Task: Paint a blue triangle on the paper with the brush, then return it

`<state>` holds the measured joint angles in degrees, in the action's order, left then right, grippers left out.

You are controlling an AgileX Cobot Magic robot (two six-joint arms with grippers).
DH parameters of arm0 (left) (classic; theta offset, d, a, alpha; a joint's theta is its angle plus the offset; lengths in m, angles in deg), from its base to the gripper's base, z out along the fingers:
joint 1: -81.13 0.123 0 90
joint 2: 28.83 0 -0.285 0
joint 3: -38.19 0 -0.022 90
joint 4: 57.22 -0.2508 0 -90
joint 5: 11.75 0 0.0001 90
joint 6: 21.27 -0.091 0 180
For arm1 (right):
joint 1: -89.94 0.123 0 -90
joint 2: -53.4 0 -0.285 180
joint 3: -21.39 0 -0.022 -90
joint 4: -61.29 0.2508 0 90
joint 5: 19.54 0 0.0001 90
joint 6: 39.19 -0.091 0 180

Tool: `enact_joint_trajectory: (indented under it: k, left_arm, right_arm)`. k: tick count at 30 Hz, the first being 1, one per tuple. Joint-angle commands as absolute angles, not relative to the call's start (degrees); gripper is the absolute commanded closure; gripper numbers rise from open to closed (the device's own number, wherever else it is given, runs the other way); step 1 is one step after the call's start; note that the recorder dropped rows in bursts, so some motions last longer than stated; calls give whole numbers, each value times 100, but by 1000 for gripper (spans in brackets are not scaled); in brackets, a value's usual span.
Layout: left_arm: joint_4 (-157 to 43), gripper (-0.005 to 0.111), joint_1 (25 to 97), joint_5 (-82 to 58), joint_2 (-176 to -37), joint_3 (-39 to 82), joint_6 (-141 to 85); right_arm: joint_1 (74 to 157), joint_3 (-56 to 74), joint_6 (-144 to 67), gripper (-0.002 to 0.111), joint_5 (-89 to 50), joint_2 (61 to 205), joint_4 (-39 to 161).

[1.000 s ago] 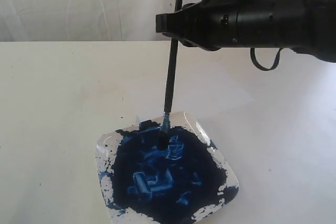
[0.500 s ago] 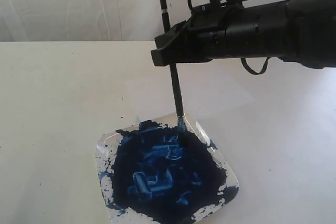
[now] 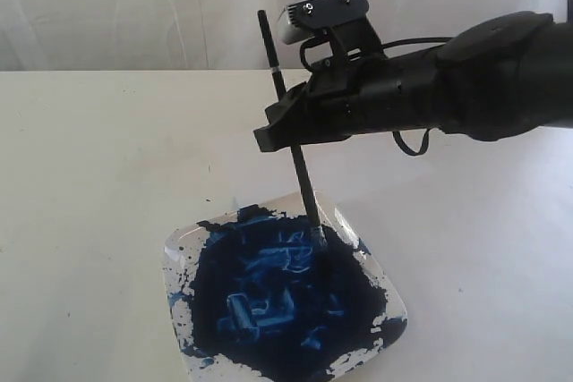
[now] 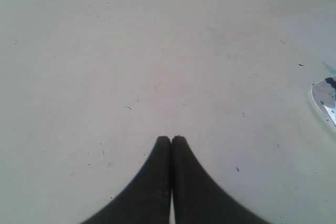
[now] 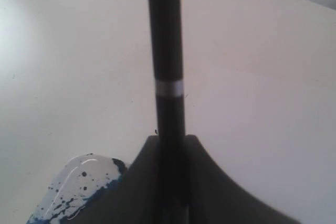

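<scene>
Pale, faintly speckled table (image 3: 89, 176) across most of the frame, whitish streaked wall (image 3: 134, 6) along the top edge.

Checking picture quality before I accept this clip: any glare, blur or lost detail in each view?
Exterior view: fairly sharp; the wet dark blue paint on the square white plate throws pale glints, the black arm shows little detail. Left wrist view: soft even light, shut jaws a plain silhouette. Right wrist view: the long thin black-handled paintbrush is close and soft-edged, dark jaws clamped on it.
</scene>
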<state>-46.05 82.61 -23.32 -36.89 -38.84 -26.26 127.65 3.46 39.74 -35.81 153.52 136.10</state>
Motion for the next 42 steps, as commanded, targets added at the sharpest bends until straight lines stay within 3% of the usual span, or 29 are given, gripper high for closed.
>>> enact_joint_trajectory:
  k: [1, 12, 24, 34, 42]
  left_arm:
    - [-4528, 107, 8273, -2334, -3662, -3903, -2620]
    - [-4528, 107, 8273, -2334, -3662, -3903, -2620]
    - [-4528, 107, 8273, -2334, -3662, -3903, -2620]
    - [-4528, 107, 8273, -2334, -3662, -3903, -2620]
    - [-4528, 107, 8273, -2334, -3662, -3903, -2620]
  right_arm:
    - [12773, 368, 3995, 108, -3166, 15433, 13944]
    - [12773, 368, 3995, 108, -2954, 15399, 14172]
    - [12773, 323, 3787, 108, -3456, 13984, 14328]
    - [12773, -991, 3718, 108, -3465, 13006, 14406]
    - [12773, -1129, 3704, 108, -3456, 12865, 14384]
